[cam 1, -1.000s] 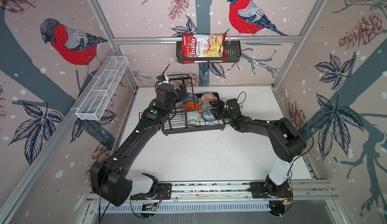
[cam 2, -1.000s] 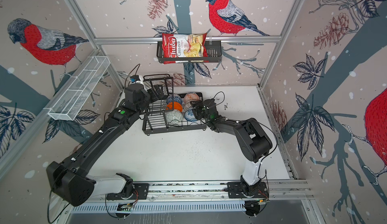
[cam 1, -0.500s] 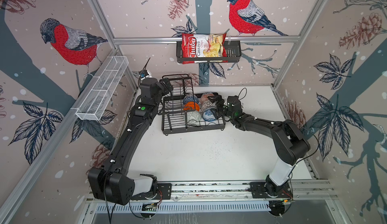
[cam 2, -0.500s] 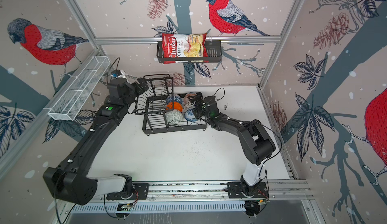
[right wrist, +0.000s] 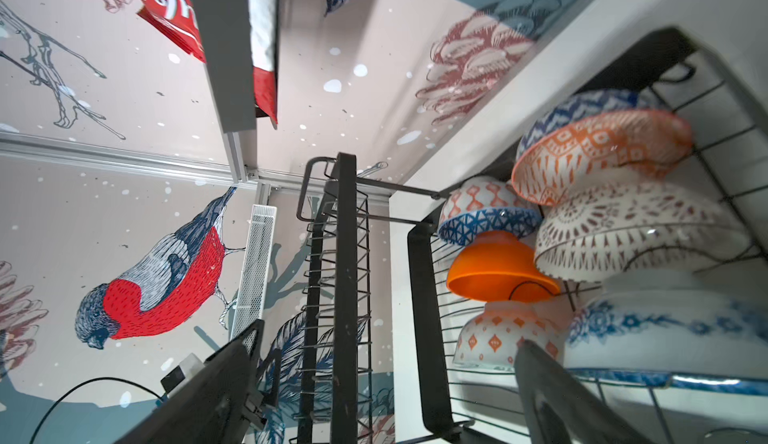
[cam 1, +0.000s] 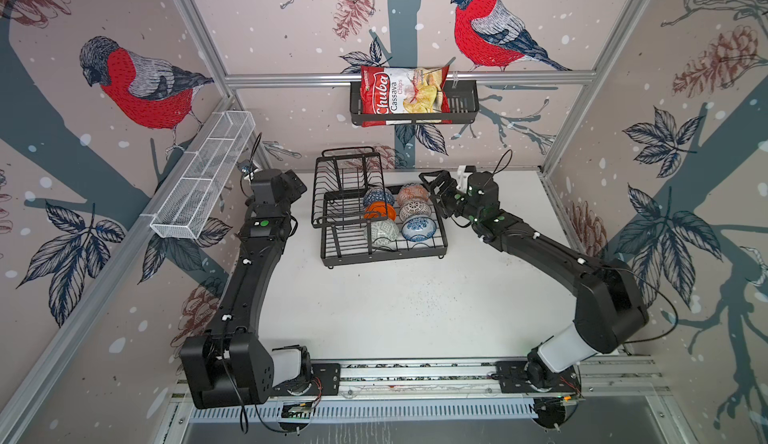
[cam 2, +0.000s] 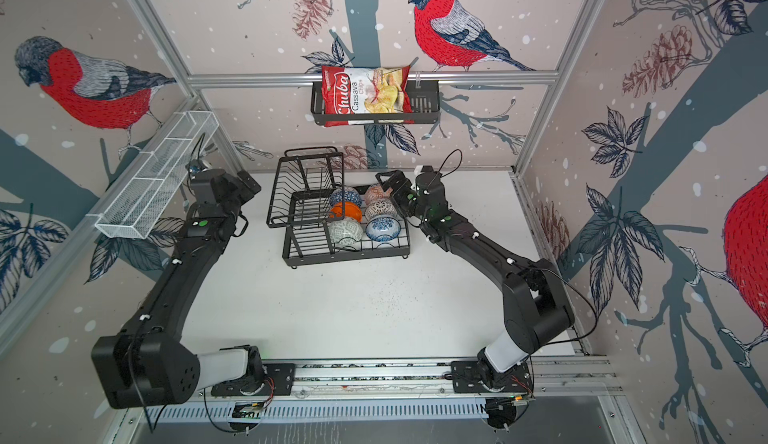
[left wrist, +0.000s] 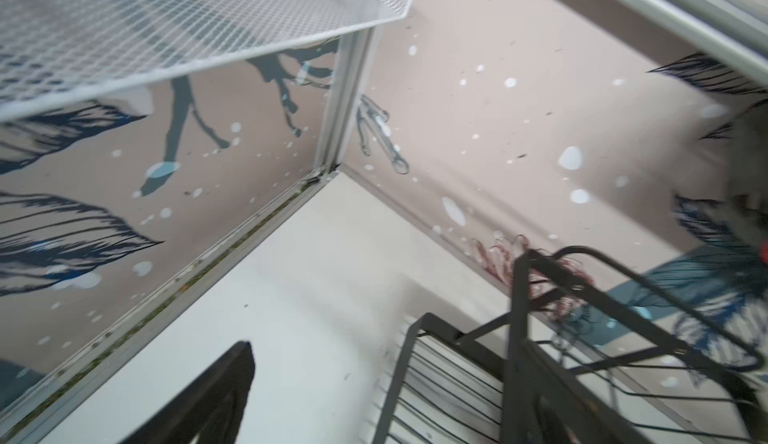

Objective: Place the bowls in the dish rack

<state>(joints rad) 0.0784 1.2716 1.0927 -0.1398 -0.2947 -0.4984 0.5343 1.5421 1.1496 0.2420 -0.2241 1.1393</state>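
The near counter [cam 1: 395, 309] is bare of bowls (all six appear loaded), so I judge the danger now lies in backing away. The dish rack [cam 1: 382, 257] holds the bowls [cam 1: 414, 211] tipped on edge in two rows in the right part of its lower tier, packed close together. The right jaws, spread wide and holding nothing, are raised well above the rack's right rim and the orange-red patterned bowl [cam 1: 411, 193]. A low pull-out could clip that bowl or the wire and set a row toppling. The left jaws, likewise released and empty, hover near the raised upper basket [cam 1: 345, 172], where a careless swing could hook a wire and drag the whole rack.
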